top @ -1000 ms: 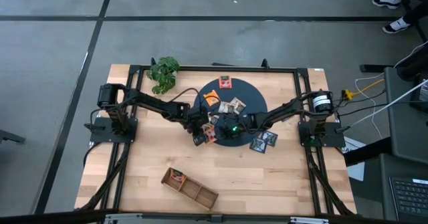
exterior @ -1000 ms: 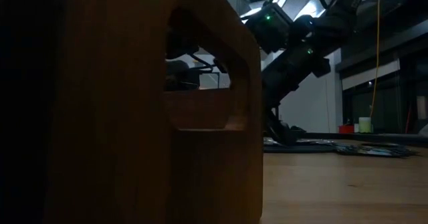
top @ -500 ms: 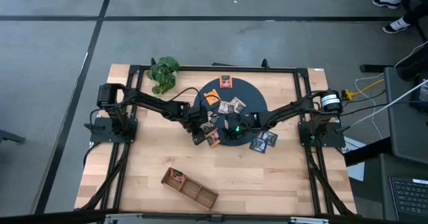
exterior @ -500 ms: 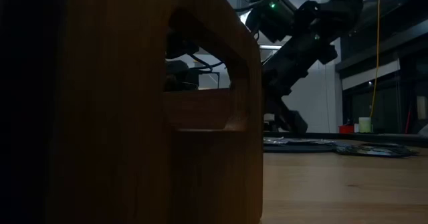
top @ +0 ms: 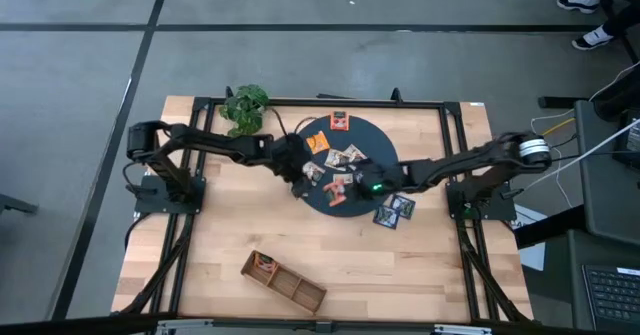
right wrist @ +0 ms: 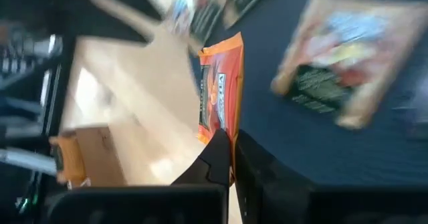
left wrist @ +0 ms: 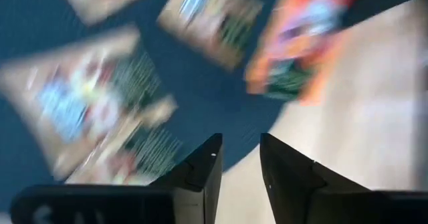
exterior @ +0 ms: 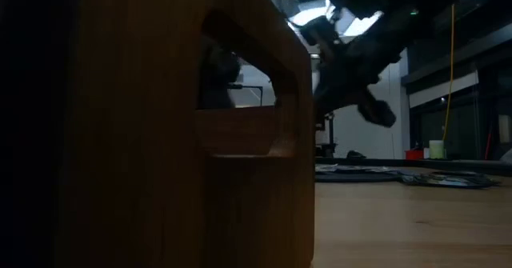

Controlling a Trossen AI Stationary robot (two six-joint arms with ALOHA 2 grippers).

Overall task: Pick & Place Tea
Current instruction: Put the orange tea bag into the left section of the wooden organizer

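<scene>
My wooden bench (top: 400,265) carries everything, and near its middle, toward the far edge, lies a round dark mat (top: 365,135) strewn with tea sachets (top: 344,158). A long brown tray (top: 285,280) sits near the front edge of the bench, so close to the low camera that its wall fills most of that view, and a green leafy plant (top: 243,106) stands at the far left corner. Both my arms reach in over the mat from either side. My right pincer (right wrist: 231,158) is closed on an orange sachet (right wrist: 219,103), which stands on edge between the fingers above the mat near its front rim. My left pincer (left wrist: 239,162) hangs over the left edge of the mat with a clear gap between its fingers and nothing in them. Below it the mat rim meets the pale wood, and pale grey-brown sachets lie flat on the mat, with another orange packet (left wrist: 297,47) beside them. Two dark sachets with blue-green print (top: 394,210) lie on the bare wood just off the mat's front right rim. One more orange sachet (top: 339,122) lies at the mat's far rim.
</scene>
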